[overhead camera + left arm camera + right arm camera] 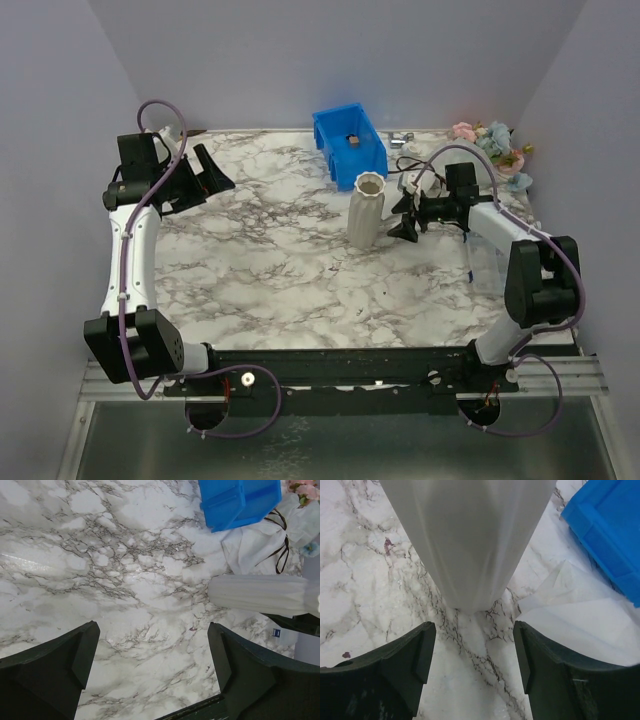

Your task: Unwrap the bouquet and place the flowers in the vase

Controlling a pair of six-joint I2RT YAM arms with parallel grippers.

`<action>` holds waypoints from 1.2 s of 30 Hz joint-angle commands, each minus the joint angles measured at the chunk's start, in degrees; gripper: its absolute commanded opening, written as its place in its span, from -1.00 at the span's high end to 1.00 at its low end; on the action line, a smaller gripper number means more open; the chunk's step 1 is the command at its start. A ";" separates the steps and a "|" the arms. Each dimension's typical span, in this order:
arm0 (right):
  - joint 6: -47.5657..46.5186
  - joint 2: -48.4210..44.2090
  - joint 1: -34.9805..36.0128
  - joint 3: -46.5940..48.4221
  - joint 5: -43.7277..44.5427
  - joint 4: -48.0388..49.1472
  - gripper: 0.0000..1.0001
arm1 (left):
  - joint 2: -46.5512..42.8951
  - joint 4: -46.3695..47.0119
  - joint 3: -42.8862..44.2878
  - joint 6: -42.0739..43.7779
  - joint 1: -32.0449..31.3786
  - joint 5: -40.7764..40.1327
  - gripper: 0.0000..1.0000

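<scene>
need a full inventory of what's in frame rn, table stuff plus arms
vase: 1, off-white, upright, mid-table
bin: 1, blue, far centre, behind the vase
flowers: 1 bunch, pink/cream/pale blue, far right corner
wrapping paper: 1, white, around the flowers beside the bin
ribbon: 1, dark, on the wrapping paper
table: 1, white-grey marble
left tool: 1, black, open, empty, far left
right tool: 1, black, open, empty, just right of the vase

A white marble-patterned table with grey veins sits enclosed on three sides by plain pale lavender-grey walls, softly and evenly lit, with a silver metal rail along its near edge and a dull grey surface below.
</scene>
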 commanded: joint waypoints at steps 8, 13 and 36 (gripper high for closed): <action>-1.58 5.67 4.50 0.14 -2.92 8.25 -0.36 | -1.54 0.07 3.51 0.72 1.36 2.57 -0.98; 1.44 6.35 6.27 -0.50 -3.57 11.22 -0.35 | -1.60 0.07 3.91 0.50 1.69 2.65 -0.98; 32.28 13.83 18.64 -0.80 6.35 40.09 -0.36 | -1.05 4.71 0.36 -5.38 4.03 2.31 -0.98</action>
